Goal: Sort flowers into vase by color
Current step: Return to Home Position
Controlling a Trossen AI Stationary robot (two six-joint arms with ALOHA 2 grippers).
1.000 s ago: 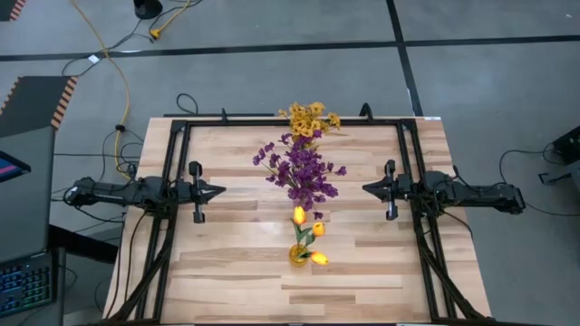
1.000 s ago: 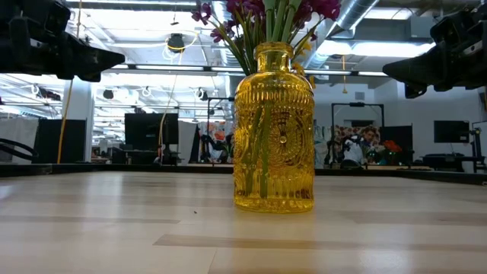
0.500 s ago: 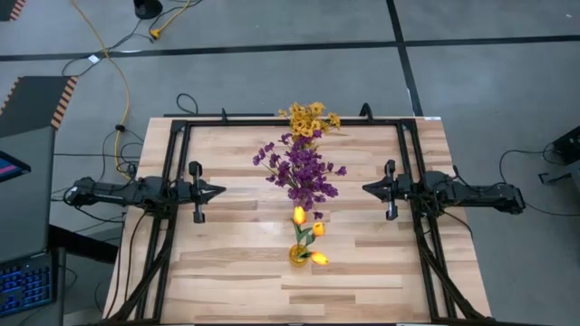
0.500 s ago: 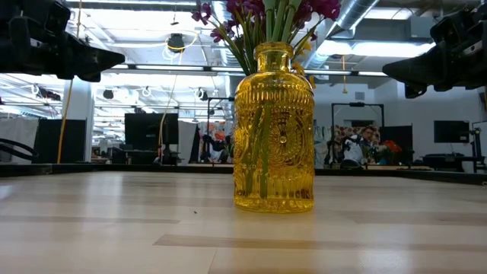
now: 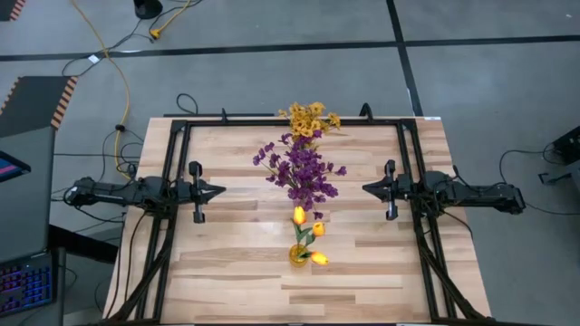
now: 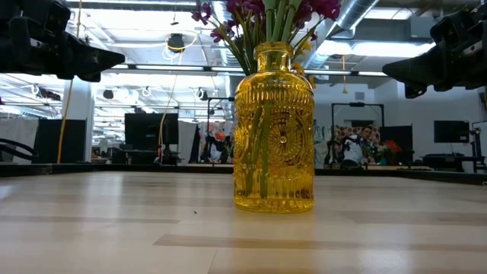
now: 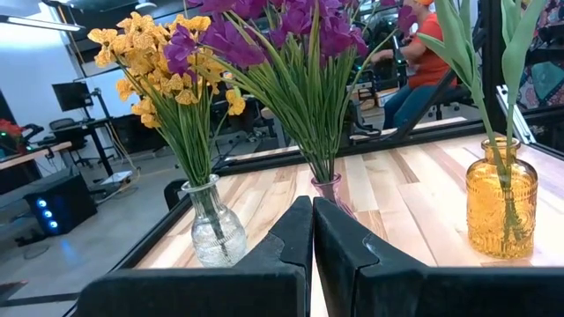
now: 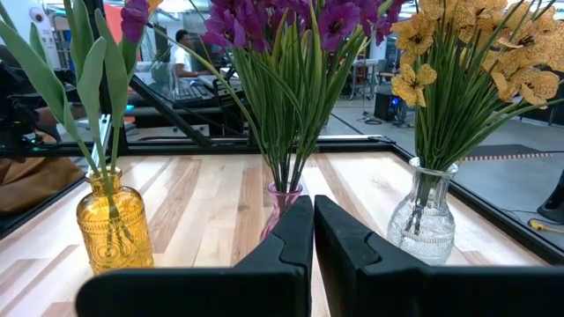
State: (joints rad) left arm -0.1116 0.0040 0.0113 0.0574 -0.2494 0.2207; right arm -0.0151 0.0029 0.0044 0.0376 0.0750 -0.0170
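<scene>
As you see it from above, left gripper (image 5: 222, 191): left-centre of the frame, over the table (image 5: 236, 276). Fingers are pressed together, holding nothing, touching nothing.
Right gripper (image 5: 365, 189): right-centre, mirroring the left one. Tips aim at the flowers, fingers closed with no gap, empty.
Wrist check: both wrist views show you two dark fingers meeting along a thin seam.
Yellow clustered blooms (image 5: 310, 119): top-centre of the high view, stems in the transparent vase (image 7: 218, 236).
Purple blossoms (image 5: 304, 172): centre, between the grippers, stems in the violet vase (image 7: 330, 187).
Tulips (image 5: 299, 215): lower-centre, in the yellow vase (image 6: 274, 137).
Row: three vases in one line down the middle of the frame, apart from each other.
Hidden: the violet vase sits mostly behind the fingers in both wrist views. From above you can't see the transparent or violet vase under their blooms.
Cut off: the low view crops the blooms at its top edge, and the yellow vase blocks the other two. Tulip heads run out of both wrist views.
Hard to make out: person in an orange top (image 7: 427, 44) beyond the table, partly behind stems.
</scene>
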